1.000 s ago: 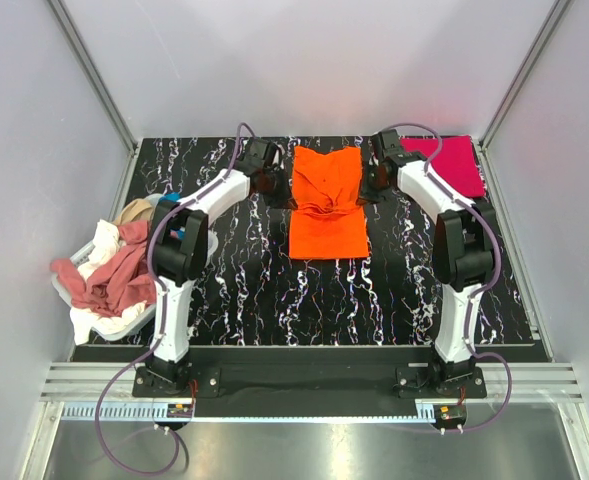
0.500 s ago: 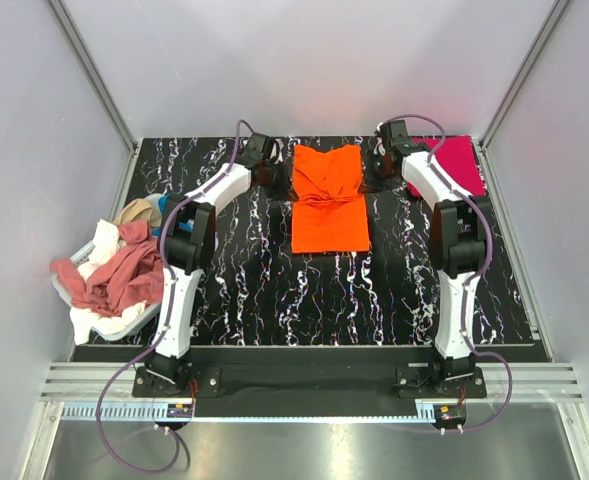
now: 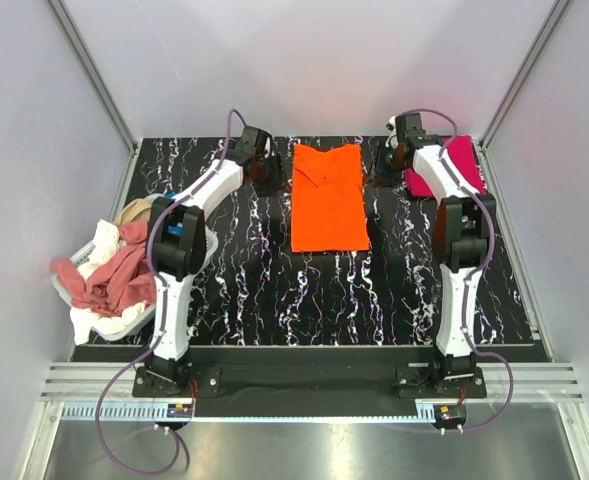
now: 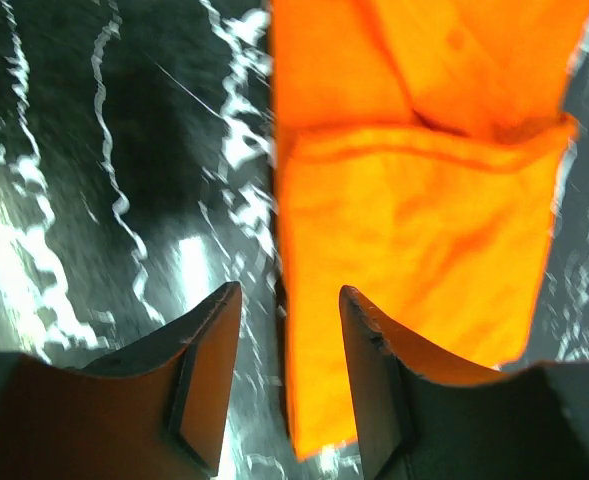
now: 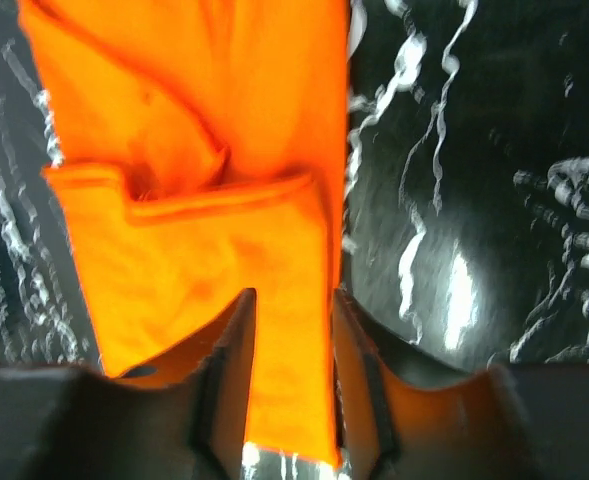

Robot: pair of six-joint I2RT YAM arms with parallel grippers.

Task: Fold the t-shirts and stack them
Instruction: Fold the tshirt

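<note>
I note basket (image 3: 134, 322) heaped with shirts (image 3: 114, 275), rim mostly buried. Both left gripper (image 4: 289, 295) and right gripper (image 5: 292, 295) gape empty at orange shirt (image 3: 329, 195) edges.

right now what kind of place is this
Likely a robot lab cell for laundry folding, not a home: bare grey walls on metal framing, two arms bolted at a black marbled table, an orange t-shirt laid flat between them.

Arms: two, the left arm (image 3: 189, 215) and the right arm (image 3: 461, 230). Shirts flat on the table (image 3: 274, 290): two, one orange shirt (image 3: 328, 198) and one crimson shirt (image 3: 461, 160). Basket (image 3: 134, 320): one, holding a heap of shirts (image 3: 109, 275) whose number cannot be counted.
</note>
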